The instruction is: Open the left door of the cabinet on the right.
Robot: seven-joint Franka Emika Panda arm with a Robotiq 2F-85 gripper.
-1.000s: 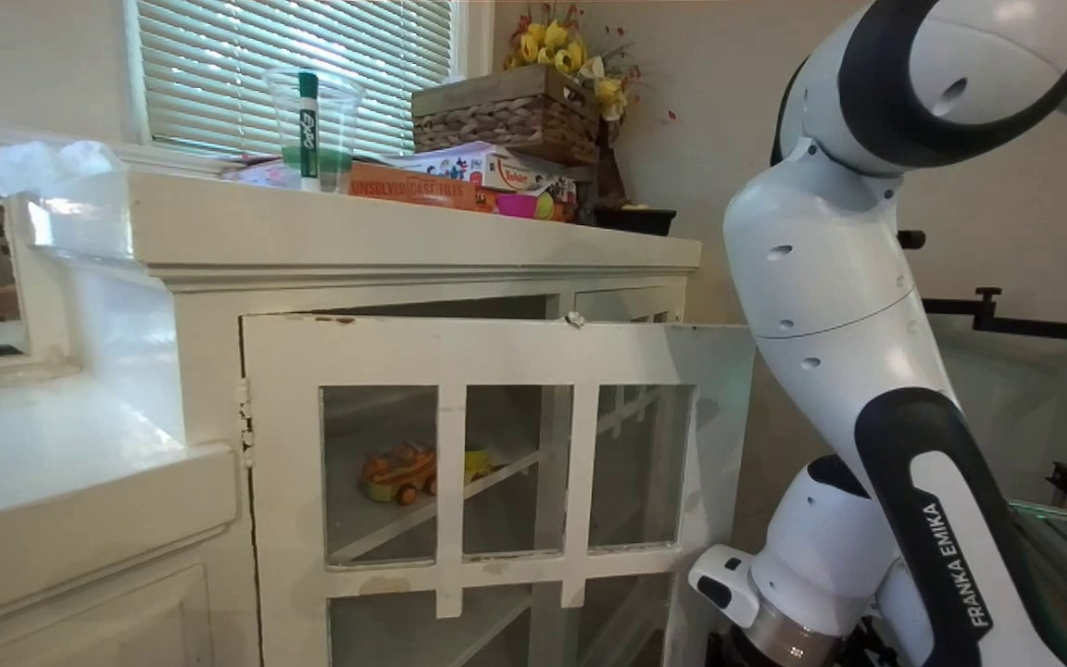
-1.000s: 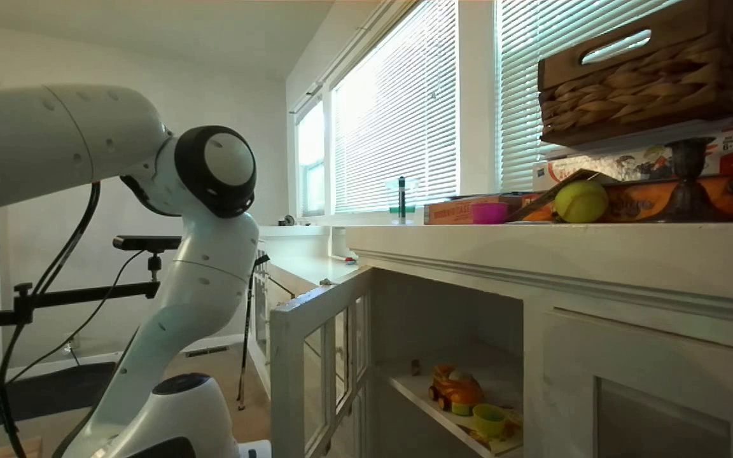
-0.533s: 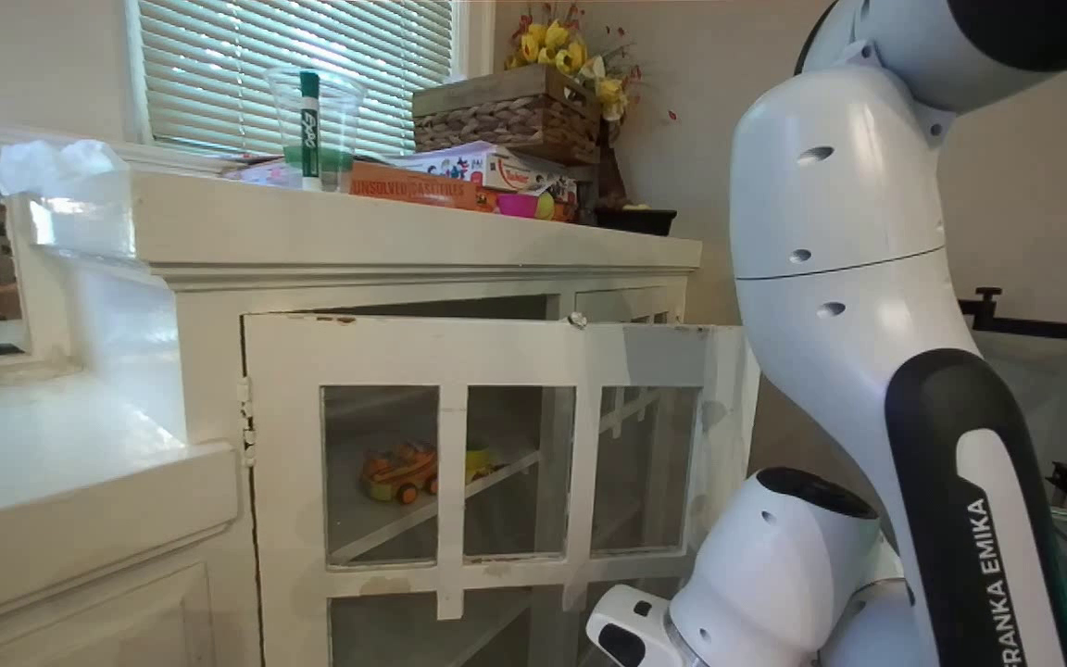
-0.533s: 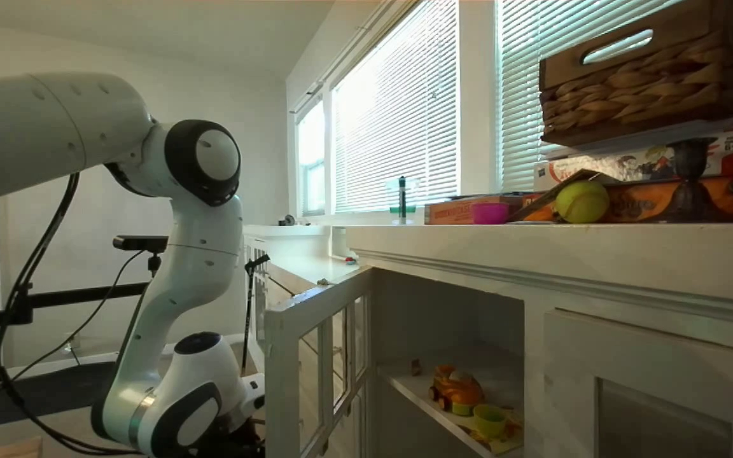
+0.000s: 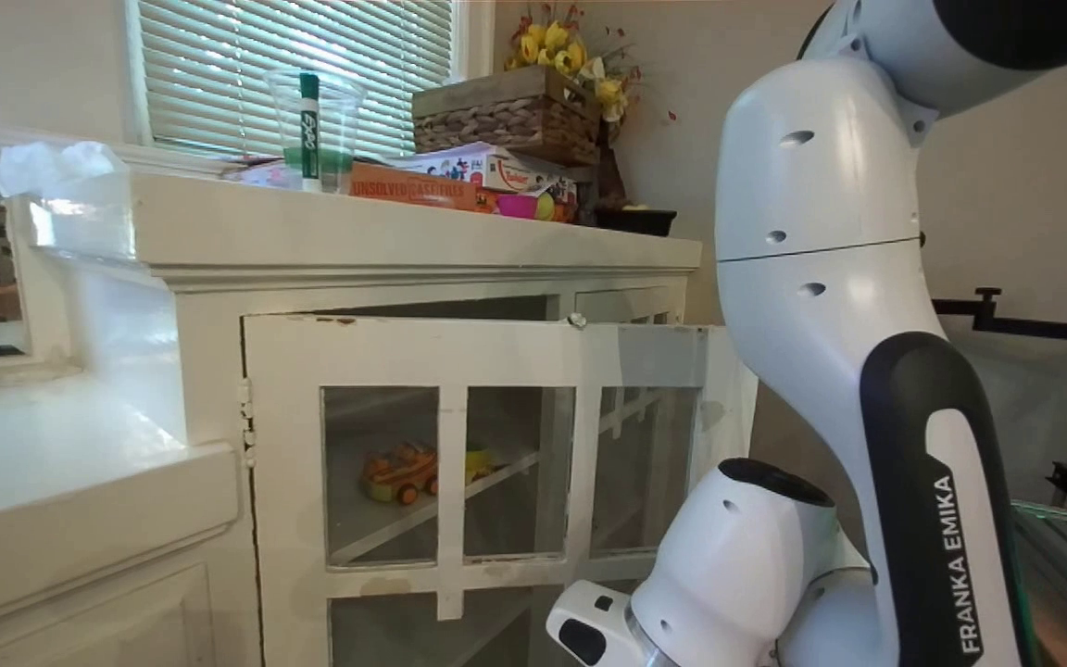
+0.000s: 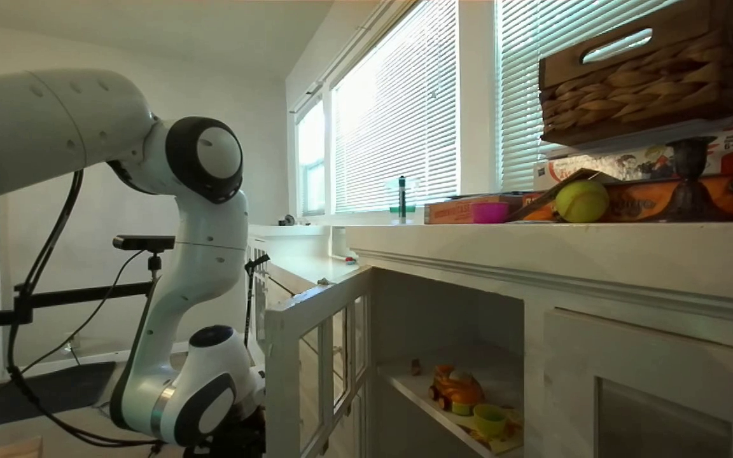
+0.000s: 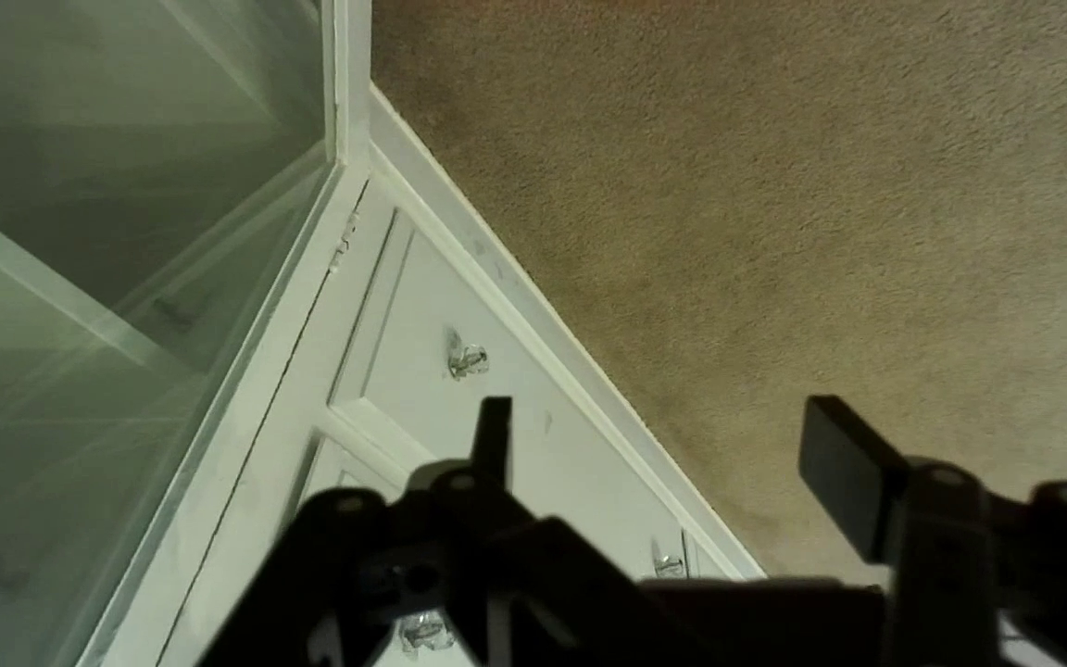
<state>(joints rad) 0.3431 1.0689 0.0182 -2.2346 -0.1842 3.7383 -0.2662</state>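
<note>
The glass-paned left door (image 5: 452, 482) juts out from the cabinet (image 6: 570, 251); outside the cabinet, the pincer (image 7: 663, 449) gapes wide, holding nothing.

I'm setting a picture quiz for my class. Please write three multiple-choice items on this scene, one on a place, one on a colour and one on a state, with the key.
1. Where is the orange toy car?
A. On the windowsill
B. On a shelf inside the cabinet
C. In the woven basket

2. What colour is the cap of the marker?
A. Green
B. Red
C. Yellow

3. How does the left door stand?
A. Fully shut
B. Taken off, lying on the floor
C. Swung open

Key:
1. B: an exterior view shows the car on the shelf through the cabinet's opening.
2. A: the cap shows dark green in an exterior view.
3. C: in both exterior views the door juts out from the cabinet's front.
</note>
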